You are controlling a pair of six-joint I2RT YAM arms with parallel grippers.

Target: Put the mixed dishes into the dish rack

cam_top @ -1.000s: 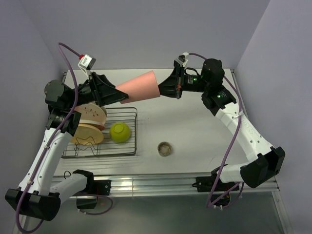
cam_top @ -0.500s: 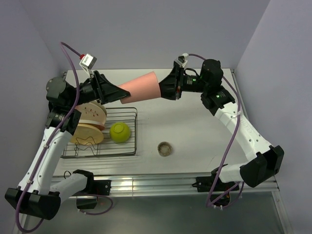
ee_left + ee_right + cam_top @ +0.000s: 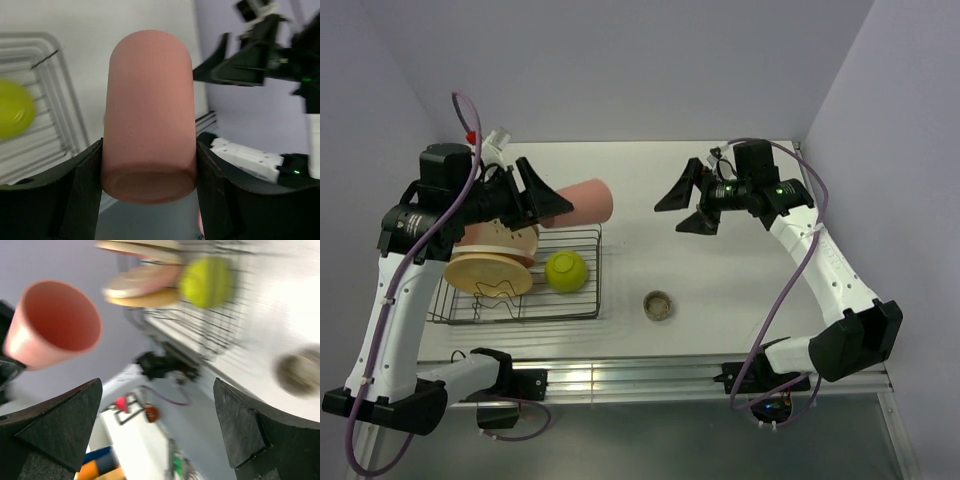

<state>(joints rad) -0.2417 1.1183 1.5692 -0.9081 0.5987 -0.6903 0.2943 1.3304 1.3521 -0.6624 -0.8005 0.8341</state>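
My left gripper (image 3: 548, 201) is shut on the base end of the pink cup (image 3: 584, 202), holding it on its side in the air above the back edge of the dish rack (image 3: 582, 296). In the left wrist view the cup (image 3: 148, 110) fills the gap between both fingers (image 3: 84, 186). My right gripper (image 3: 683, 206) hangs open and empty to the right of the cup, apart from it. The cup's open mouth (image 3: 54, 321) faces it. In the rack stand a cream-and-pink plate (image 3: 506, 236) and a yellow-orange plate (image 3: 488, 276), with the yellow-green bowl (image 3: 566, 270) beside them.
A tiny grey-brown cup (image 3: 659, 305) stands on the white table (image 3: 720, 290) right of the rack. Walls close in at the back and on both sides. The right wrist view is blurred; it shows the bowl (image 3: 205, 282) and the rack wires (image 3: 222, 325).
The right gripper has opened, let go of the pink cup's rim and drawn back to the right. The left gripper has closed on the cup and carried it left, toward the rack.
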